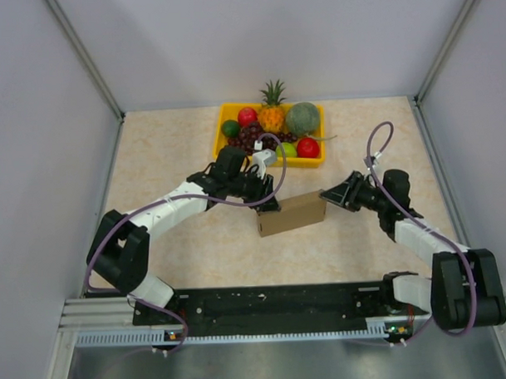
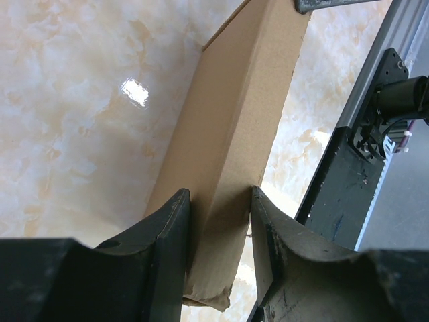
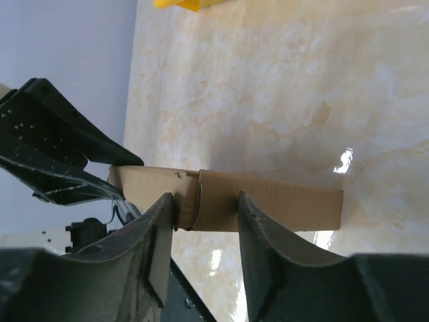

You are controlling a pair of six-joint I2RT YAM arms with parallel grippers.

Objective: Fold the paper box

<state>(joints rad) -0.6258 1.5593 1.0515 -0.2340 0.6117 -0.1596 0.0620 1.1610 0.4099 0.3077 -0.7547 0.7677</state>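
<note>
My left fingers (image 2: 167,241) are clamped on one end of the paper box (image 1: 291,213), which sits as a folded carton mid-tabletop (image 1: 176,142). My right fingers (image 3: 261,235) stand partly apart at its other end, and I cannot tell whether they grip it. I judge the left should hold firm while the right closes squarely over the seam, pressing gently so the cardboard doesn't buckle. The yellow tray (image 1: 317,161) lies well beyond.
</note>
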